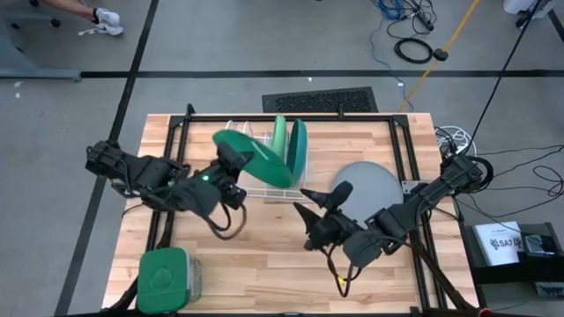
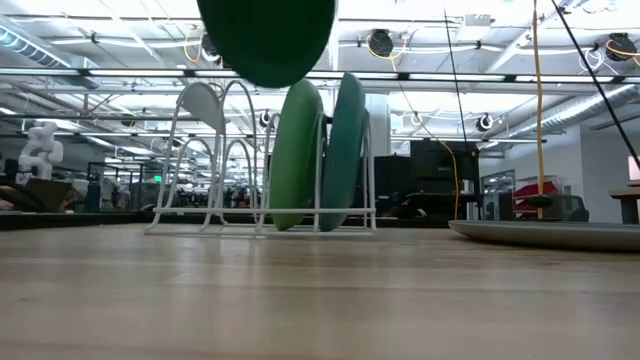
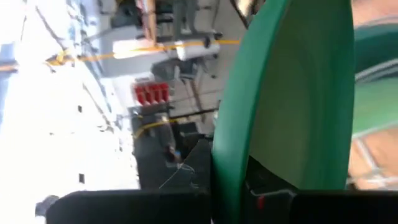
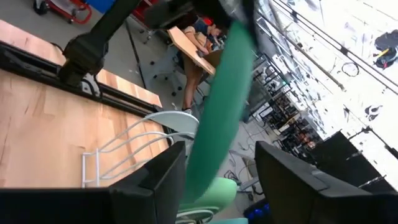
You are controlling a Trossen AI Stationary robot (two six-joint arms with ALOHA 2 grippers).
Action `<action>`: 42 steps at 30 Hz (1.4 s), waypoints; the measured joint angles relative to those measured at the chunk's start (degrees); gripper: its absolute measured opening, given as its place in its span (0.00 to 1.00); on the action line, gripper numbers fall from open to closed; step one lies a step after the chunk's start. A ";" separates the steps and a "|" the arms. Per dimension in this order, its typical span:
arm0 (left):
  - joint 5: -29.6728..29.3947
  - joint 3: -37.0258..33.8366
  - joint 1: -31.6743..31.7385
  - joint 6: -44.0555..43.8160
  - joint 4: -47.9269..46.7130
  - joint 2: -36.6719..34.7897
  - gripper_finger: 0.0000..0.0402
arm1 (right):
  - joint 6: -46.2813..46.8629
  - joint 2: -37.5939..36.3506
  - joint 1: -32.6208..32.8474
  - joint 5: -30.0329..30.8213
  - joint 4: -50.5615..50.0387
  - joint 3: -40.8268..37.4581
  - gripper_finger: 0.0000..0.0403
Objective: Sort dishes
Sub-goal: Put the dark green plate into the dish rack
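Note:
My left gripper (image 1: 233,160) is shut on the dark green plate (image 1: 251,148), held above the white wire rack (image 2: 215,160). The plate also shows in the low view (image 2: 265,40) and the right wrist view (image 4: 224,99). The light mint green plate (image 2: 297,155) and the teal plate (image 2: 345,150) stand on edge in the rack's slots, side by side. The grey plate (image 1: 366,183) lies flat on the table to the right of the rack. My right gripper (image 4: 217,186) is open and empty just right of the rack, near the grey plate. My left gripper pinches the dark green plate by its rim (image 3: 225,180), with one finger (image 3: 267,185) on the plate's hollow face and the other on the back. The fingers come from the table's left. The plate is tilted and lifted clear above the rack.
A green square lidded container (image 1: 165,277) stands at the near left corner. Black frame rails (image 1: 401,150) run along the table's sides. Bare wood lies between the rack and the near edge (image 1: 264,264). A person shows in the room beyond (image 4: 208,31).

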 joint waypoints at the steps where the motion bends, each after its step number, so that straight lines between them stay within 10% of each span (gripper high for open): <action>1: 0.36 0.00 0.20 2.33 1.91 -0.46 0.03 | -0.53 0.00 0.12 -0.02 -0.02 0.00 0.47; 10: 7.87 1.70 0.21 21.11 9.26 -2.86 0.03 | -2.34 0.00 1.79 0.24 -0.11 0.00 0.45; 18: 15.98 9.39 3.10 25.56 -3.32 -3.20 0.03 | -3.48 0.00 2.27 0.57 -0.42 0.00 0.45; 28: 44.48 23.95 15.47 17.43 -20.17 -3.26 0.03 | -2.01 0.00 1.56 0.07 -0.50 -0.02 0.45; 42: 82.41 24.57 45.96 28.94 -18.27 1.77 0.03 | -1.87 0.00 -4.47 -7.88 -2.06 -0.04 0.45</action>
